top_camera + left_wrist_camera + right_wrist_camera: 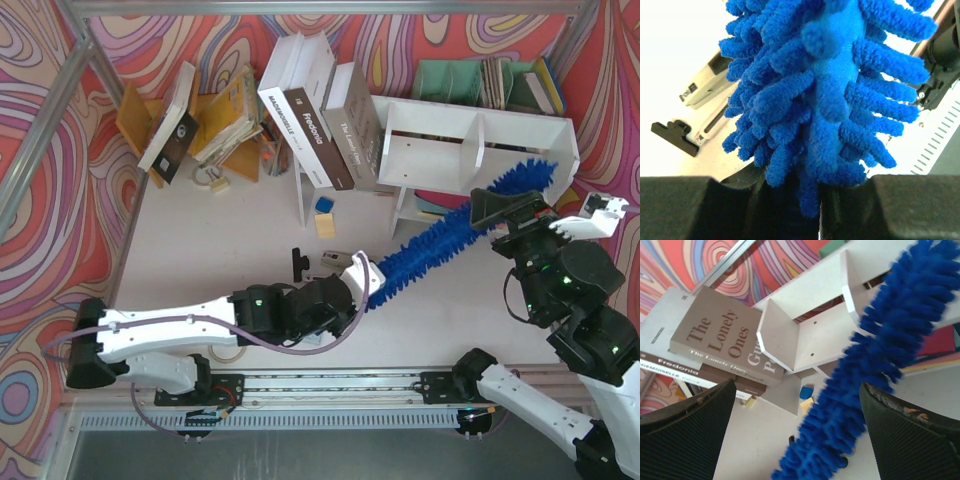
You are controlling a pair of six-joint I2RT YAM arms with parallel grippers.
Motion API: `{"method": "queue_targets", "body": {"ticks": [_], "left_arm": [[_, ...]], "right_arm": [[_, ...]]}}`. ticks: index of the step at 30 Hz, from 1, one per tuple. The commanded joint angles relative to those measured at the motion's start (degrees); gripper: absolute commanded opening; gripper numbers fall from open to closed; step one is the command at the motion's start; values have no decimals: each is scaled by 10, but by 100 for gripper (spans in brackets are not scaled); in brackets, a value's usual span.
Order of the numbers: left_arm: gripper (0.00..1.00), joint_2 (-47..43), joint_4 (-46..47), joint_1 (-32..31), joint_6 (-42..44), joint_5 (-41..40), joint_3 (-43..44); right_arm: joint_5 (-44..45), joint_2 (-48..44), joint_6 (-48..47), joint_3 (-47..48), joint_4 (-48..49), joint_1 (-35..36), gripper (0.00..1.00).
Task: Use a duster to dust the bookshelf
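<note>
The duster (440,240) is a long fluffy blue brush that slants from the table's middle up to the right. Its tip reaches the right upper compartment of the white bookshelf (480,125). My left gripper (362,275) is shut on the duster's lower end, and the handle is hidden inside it. In the left wrist view the blue fibres (825,100) rise out of my closed gripper (810,200). My right gripper (550,210) is open beside the duster's upper part. In the right wrist view the duster (890,335) passes between the wide-apart fingers (910,435), with the bookshelf (825,335) behind it.
Several large books (320,120) lean against the bookshelf's left end. A teal file organizer (450,80) stands behind it. An orange book rack (215,120) stands at the back left. A stapler (335,260), a black piece (298,265) and small blue and yellow blocks (324,215) lie mid-table.
</note>
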Motion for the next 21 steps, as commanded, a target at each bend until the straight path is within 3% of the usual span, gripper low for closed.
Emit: {"method": "queue_targets", "body": {"ticks": [1,6,12,16,21], "left_arm": [[0,-47,23,-1,-26,-79,-2],[0,-109,70,-1,-25,-142,-51],[0,-159,130,1,3,-254,-88],[0,-143,145,8,-19,-287,-66],[0,-84,137,11,-110,-301,-13]], "right_arm": [[-51,-6,-105,23,67,0,99],[-53,-23,-142,23,104,0,99],[-28,-17,-112,-1,93,0,99],[-28,-8,-77,-23,89,0,99],[-28,11,-49,-34,84,0,99]]}}
